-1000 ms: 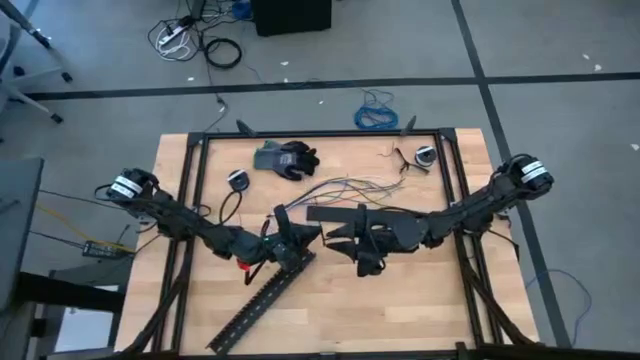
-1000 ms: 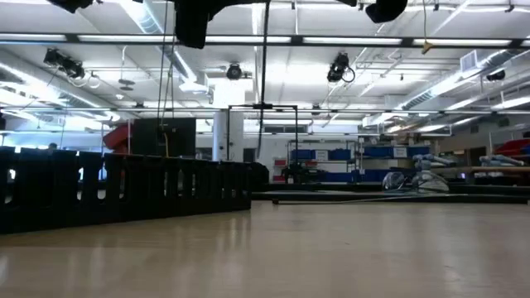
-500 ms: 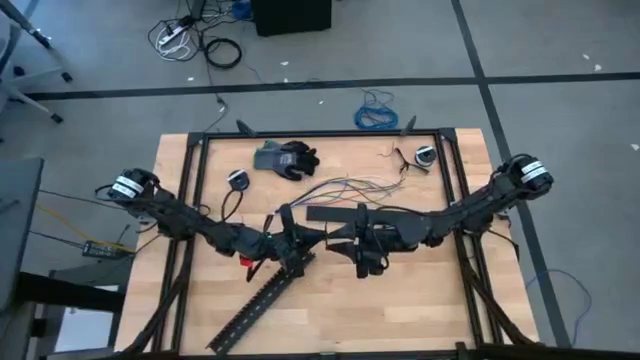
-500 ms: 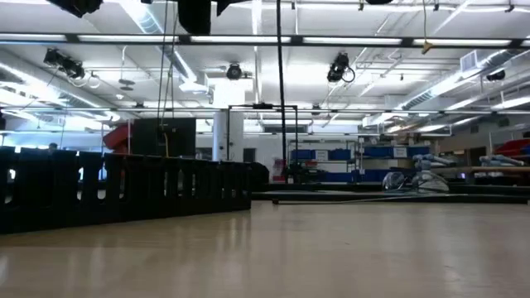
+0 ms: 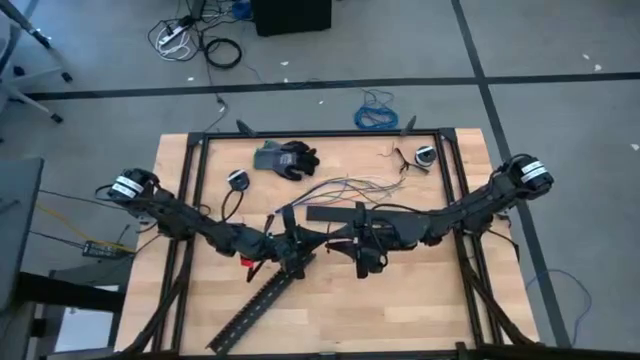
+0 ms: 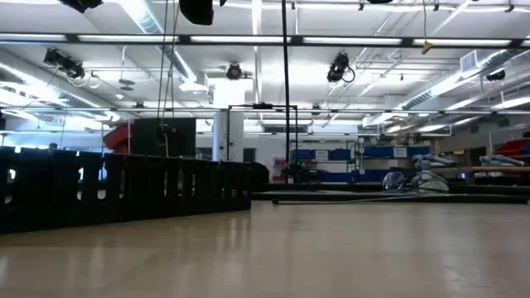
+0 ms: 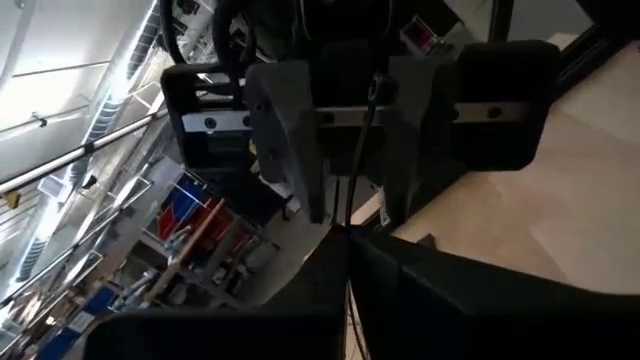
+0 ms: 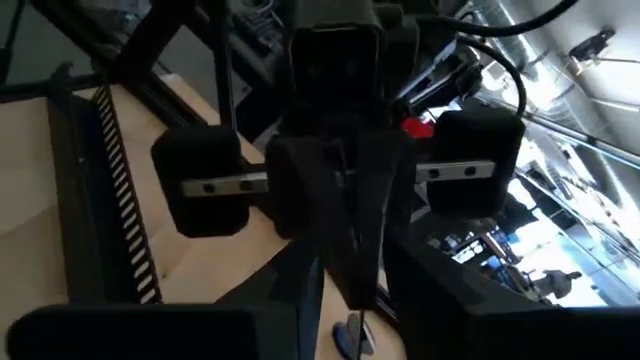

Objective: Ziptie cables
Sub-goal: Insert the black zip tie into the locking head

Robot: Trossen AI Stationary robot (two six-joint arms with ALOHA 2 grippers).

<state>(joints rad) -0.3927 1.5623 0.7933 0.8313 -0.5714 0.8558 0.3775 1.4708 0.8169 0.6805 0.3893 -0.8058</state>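
Wooden table (image 5: 400, 290) | cables (image 5: 345, 187) fanned upper centre, untouched | left gripper (image 5: 287, 245) and right gripper (image 5: 362, 243) facing mid-frame, jaw states cannot be told | step: apparently handling a ziptie between grippers | next: loop it around the cables.

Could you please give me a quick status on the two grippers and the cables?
Left gripper and right gripper face each other mid-table. Cables loose on the table behind them, unbundled. Toothed black strip lies in front of the left gripper.
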